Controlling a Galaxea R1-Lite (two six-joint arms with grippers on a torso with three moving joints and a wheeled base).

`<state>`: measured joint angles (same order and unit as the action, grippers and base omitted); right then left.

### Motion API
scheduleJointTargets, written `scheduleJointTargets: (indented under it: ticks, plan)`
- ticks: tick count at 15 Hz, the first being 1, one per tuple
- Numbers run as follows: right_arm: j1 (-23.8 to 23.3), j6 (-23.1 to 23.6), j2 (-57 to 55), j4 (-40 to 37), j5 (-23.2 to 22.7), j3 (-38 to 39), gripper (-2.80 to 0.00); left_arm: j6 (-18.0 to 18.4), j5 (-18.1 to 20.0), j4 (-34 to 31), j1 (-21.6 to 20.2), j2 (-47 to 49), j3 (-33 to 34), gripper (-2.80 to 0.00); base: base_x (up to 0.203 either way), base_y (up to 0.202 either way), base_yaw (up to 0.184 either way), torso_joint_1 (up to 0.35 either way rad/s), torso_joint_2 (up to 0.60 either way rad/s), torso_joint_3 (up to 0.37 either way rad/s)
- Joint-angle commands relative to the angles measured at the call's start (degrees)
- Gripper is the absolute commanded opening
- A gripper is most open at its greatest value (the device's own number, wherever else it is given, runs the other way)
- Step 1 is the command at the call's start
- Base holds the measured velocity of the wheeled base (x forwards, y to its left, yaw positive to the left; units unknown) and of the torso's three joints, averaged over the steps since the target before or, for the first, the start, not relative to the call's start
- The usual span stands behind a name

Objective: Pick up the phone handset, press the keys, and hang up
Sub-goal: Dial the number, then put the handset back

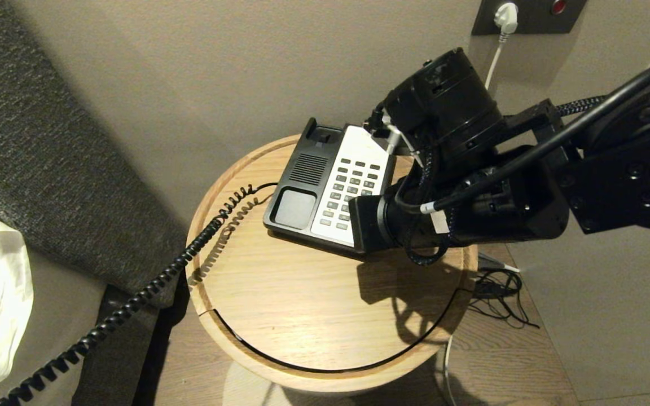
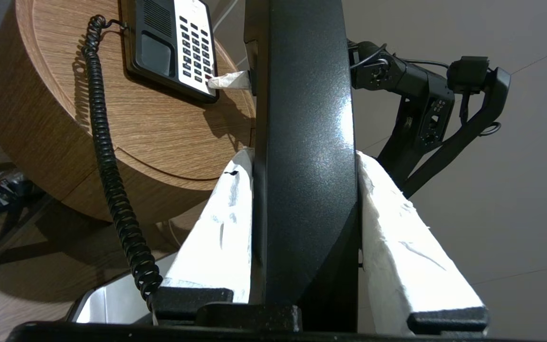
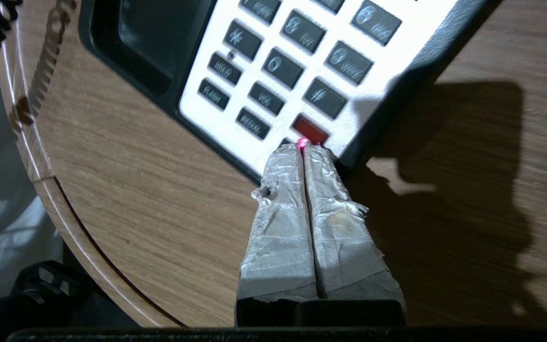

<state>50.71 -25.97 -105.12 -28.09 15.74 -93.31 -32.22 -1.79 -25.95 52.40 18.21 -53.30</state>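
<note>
Phone handset (image 2: 306,156): is being held off its cradle, away from the table; in the left wrist view its long axis is running straight out from the gripper, far end pointing toward the phone base.
Left gripper (image 2: 304,209): its white-wrapped fingers (image 2: 221,237) are clamping the handset's two sides.
Coiled cord (image 1: 133,296): is trailing from the base's left side, over the table rim and down out of the head view.
Phone base (image 1: 325,186): is sitting on the round wooden table (image 1: 302,304), handset cradle empty, keypad (image 1: 353,189) facing up.
Right gripper (image 3: 304,149): its taped fingers are pressed together, tips touching the keypad's lower edge beside a red key (image 3: 309,130).
</note>
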Motion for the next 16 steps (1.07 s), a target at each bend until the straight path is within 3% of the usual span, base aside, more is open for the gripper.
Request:
scheduleJointTargets:
  ticks: [1, 10, 14, 16]
  plan:
    - [0.33, -0.39, 1.57, -0.12, 0.08, -0.90, -2.80, -0.21, -0.05, -0.15, -0.01, -0.02, 0.03, -2.80, 0.000, 0.000, 0.000, 0.000, 0.00, 0.000]
    - [0.11, -1.02, 6.41, -1.03, 0.25, 0.31, -2.80, -0.21, -0.05, -0.41, 0.08, 0.51, -0.01, -2.80, 0.000, 0.000, 0.000, 0.000, 0.00, 0.000]
    - [-1.06, -1.86, 22.14, -2.51, 0.43, 7.94, -2.80, 0.39, -0.07, -0.81, -0.11, 1.60, 2.00, -2.80, 0.000, 0.000, 0.000, 0.000, 0.00, 0.000]
    - [-3.18, -2.28, 31.50, -4.19, 0.76, 10.75, -2.80, 2.91, -0.25, -1.73, -0.33, 2.89, 4.22, -2.80, 0.000, 0.000, 0.000, 0.000, 0.00, 0.000]
